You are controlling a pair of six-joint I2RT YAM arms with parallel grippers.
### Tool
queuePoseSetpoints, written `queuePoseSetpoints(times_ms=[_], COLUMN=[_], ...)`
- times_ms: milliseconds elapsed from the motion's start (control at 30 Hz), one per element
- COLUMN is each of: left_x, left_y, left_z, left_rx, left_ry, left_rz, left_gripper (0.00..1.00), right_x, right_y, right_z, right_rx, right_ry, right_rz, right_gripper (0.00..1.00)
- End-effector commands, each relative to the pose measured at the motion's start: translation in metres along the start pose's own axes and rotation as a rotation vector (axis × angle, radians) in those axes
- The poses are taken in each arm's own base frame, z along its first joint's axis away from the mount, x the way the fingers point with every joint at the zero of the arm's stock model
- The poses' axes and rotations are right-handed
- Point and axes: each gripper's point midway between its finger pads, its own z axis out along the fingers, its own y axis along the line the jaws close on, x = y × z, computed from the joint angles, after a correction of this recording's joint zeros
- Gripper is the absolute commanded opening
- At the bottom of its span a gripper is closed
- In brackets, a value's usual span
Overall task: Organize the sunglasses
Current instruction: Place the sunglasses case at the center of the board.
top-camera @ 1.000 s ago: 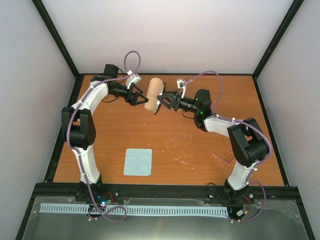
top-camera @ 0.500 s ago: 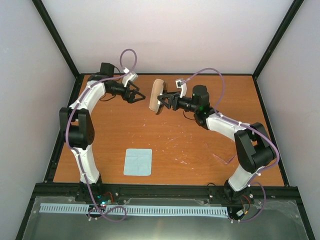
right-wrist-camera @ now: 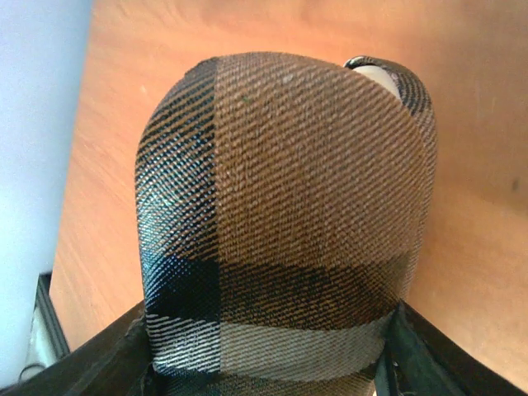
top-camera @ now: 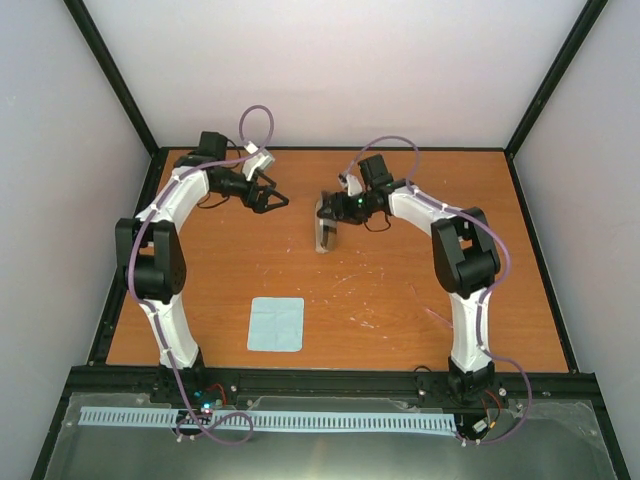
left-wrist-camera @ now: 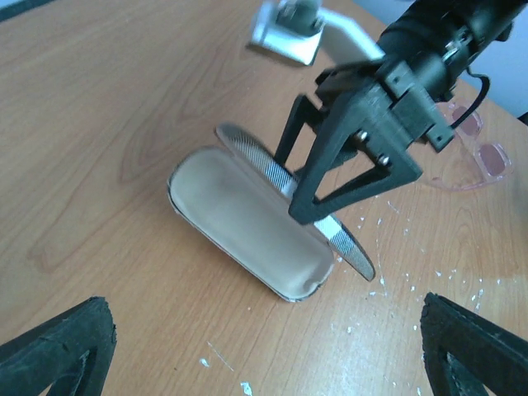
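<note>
We see right gripper point(left-wrist-camera: 290, 186) clamping lid of open tan plaid fabric case point(left-wrist-camera: 239, 219); left gripper point(top-camera: 276, 201) gapes wide, empty; pink translucent sunglasses point(left-wrist-camera: 483, 157) near case.

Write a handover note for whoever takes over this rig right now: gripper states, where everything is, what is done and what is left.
Left gripper: open and empty, hovering just left of the case.
Right gripper: closed on the case's lid, holding it up; the lined inside is exposed and the base hangs above the table.
Sunglasses: lying on the table beyond the right gripper, outside the case, untouched.
Cloth: flat near the front edge.
Done: case opened.
Left: probably put the sunglasses into the case and close the lid.
</note>
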Motion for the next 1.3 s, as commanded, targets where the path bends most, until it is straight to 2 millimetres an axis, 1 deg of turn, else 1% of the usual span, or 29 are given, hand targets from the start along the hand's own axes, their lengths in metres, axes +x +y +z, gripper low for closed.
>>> queuePoseSetpoints(times_ms=[0,100,233,367,400,433,467,533,567,867,1000,1100,1133,1167,1200,1267], left_x=[0.006,0.012,0.014,0.015,0.015,0.016,0.017,0.018,0.02,0.039,0.042,0.044,0.045,0.046,0.047,0.047], left_y=[-0.002,-0.002,-0.004,-0.004,-0.004,-0.004,-0.004,-0.002,-0.001,0.014,0.017,0.017,0.018,0.018,0.018,0.02], left_z=[-0.002,-0.001,-0.001,-0.001,-0.001,0.0,0.001,0.003,0.004,0.018,0.021,0.022,0.023,0.024,0.024,0.025], left_rx=[-0.014,-0.012,-0.012,-0.009,-0.008,-0.008,-0.006,-0.004,-0.003,0.0,0.005,0.009,0.009,0.011,0.011,0.012], left_ry=[0.016,0.026,0.031,0.032,0.032,0.032,0.032,0.034,0.037,0.073,0.079,0.081,0.082,0.083,0.084,0.081], left_rz=[0.028,0.02,0.022,0.016,0.015,0.011,0.009,0.005,0.003,-0.015,-0.02,-0.023,-0.023,-0.024,-0.026,-0.029], left_gripper=[0.99,0.99,0.99,0.99,0.99,0.99,0.99,0.99,0.99,0.99,0.99,0.99,0.99,0.98,0.98,0.98], right_x=[0.049,0.062,0.067,0.064,0.063,0.061,0.06,0.057,0.056,0.052,0.05,0.048,0.048,0.048,0.047,0.044], right_y=[-0.013,-0.024,-0.033,-0.037,-0.038,-0.038,-0.039,-0.038,-0.038,-0.039,-0.038,-0.037,-0.037,-0.037,-0.037,-0.036], right_z=[0.013,0.023,0.027,0.024,0.023,0.021,0.02,0.019,0.018,0.017,0.016,0.015,0.015,0.014,0.013,0.01], right_rx=[-0.046,-0.054,-0.048,-0.035,-0.028,-0.023,-0.019,-0.011,-0.007,0.004,0.004,0.005,0.009,0.011,0.014,0.028], right_ry=[0.227,0.281,0.295,0.286,0.281,0.276,0.273,0.267,0.265,0.253,0.245,0.24,0.239,0.238,0.234,0.227], right_rz=[0.13,0.149,0.142,0.142,0.138,0.135,0.134,0.126,0.123,0.11,0.1,0.094,0.093,0.091,0.087,0.078], right_gripper=[0.12,0.11,0.13,0.24,0.29,0.37,0.41,0.45,0.49,0.64,0.78,0.86,0.87,0.95,1.0,1.0])
